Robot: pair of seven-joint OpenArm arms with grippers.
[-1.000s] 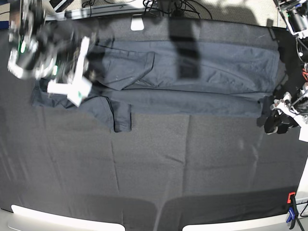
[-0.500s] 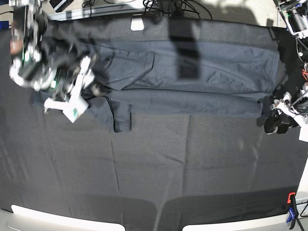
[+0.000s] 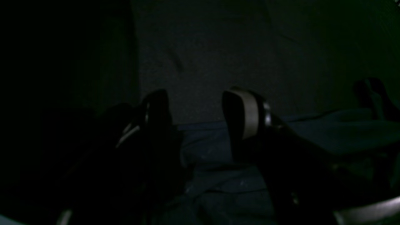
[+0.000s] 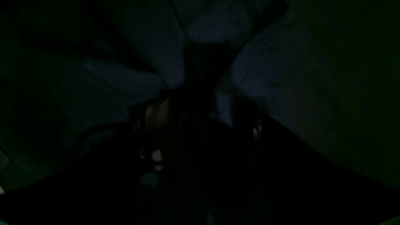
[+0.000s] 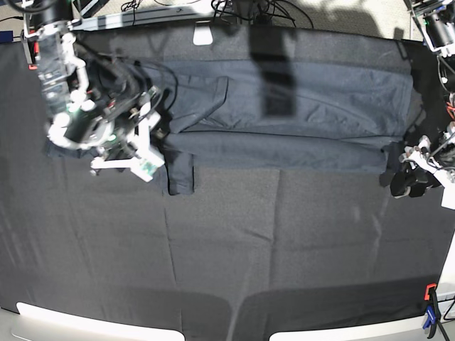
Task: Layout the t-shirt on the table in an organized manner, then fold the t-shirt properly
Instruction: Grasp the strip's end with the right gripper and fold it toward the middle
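The dark t-shirt point(image 5: 284, 114) lies folded lengthwise in a long band across the back of the black-clothed table point(image 5: 284, 249), one sleeve point(image 5: 181, 170) pointing toward the front. My right gripper point(image 5: 142, 153) hovers over the shirt's left end, close to that sleeve. In the dim right wrist view its fingers point(image 4: 156, 117) stand apart over bluish shirt folds point(image 4: 150, 78), so this gripper point(image 4: 201, 120) is open. My left gripper point(image 5: 409, 186) rests at the shirt's right end. In the left wrist view it point(image 3: 200, 115) is open, with the shirt's edge point(image 3: 218, 175) beneath it.
A small white object point(image 5: 203, 33) and a bundle of cables point(image 5: 249, 11) sit at the back edge. A red clamp point(image 5: 430, 291) grips the cloth at the front right corner. White table edges point(image 5: 71, 323) show along the front.
My right arm has swung down and to the right across the shirt's left end toward the sleeve, and its jaws have opened. The left arm and the shirt's right end have not moved.
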